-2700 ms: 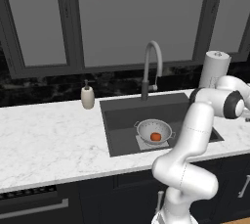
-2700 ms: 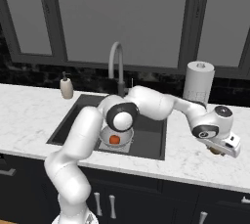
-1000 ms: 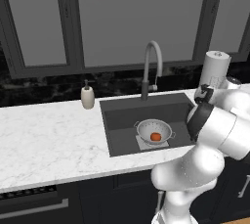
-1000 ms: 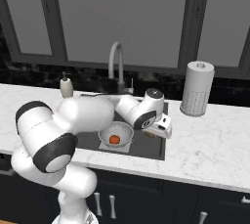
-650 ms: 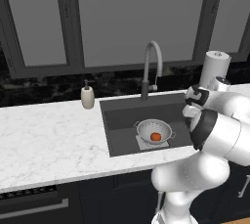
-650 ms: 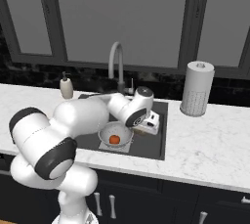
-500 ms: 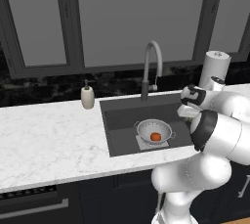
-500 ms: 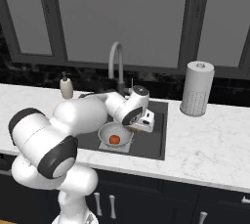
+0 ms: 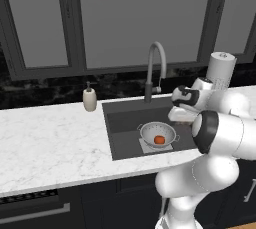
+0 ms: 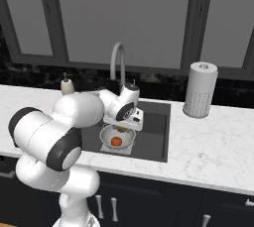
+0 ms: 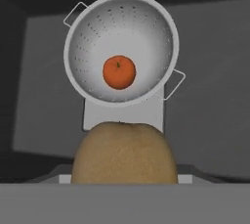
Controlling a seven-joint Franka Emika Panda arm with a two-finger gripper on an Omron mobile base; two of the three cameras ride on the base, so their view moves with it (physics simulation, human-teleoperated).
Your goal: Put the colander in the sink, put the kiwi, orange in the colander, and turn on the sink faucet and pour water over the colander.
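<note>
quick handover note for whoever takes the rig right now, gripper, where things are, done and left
Gripper: shut on the kiwi, above the sink, short of the colander.
Colander: sits in the sink on the floor plate, orange inside.
Sink faucet: no water running.
Done: colander placed, orange in.
Left: carry the kiwi over the colander and drop it in, then turn on the faucet and wet the colander.

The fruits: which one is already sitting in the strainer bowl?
The orange, small and red-orange, lies at the bottom of the colander. The brown kiwi is up at the gripper, above the sink.
</note>
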